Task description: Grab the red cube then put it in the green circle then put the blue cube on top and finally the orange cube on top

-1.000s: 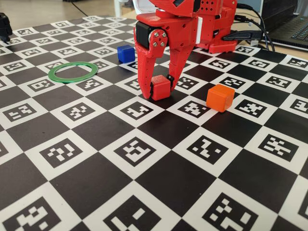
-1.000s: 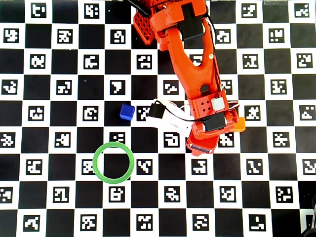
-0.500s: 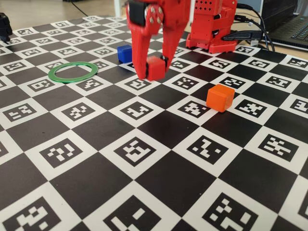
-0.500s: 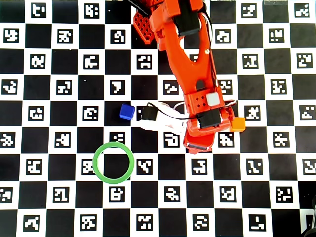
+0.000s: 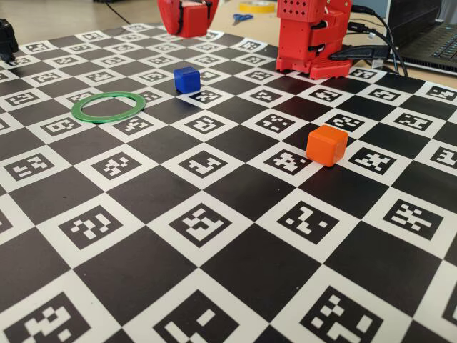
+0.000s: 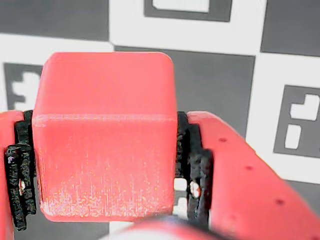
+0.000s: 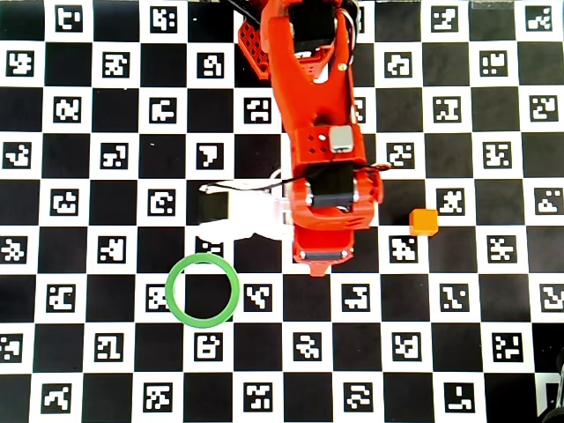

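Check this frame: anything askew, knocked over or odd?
Nothing stands out. Red cube sits squarely in the gripper; blue cube, orange cube and green circle lie flat on the board, apart.

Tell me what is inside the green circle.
Inside the green circle only the checkered mat shows; no cube lies there. The gripper holds the red cube aloft; nothing covers the ring.

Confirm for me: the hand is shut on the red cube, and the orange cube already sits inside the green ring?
Not quite. The hand does grip the red cube, but the overhead view shows the orange cube on the board, apart from the empty green ring.
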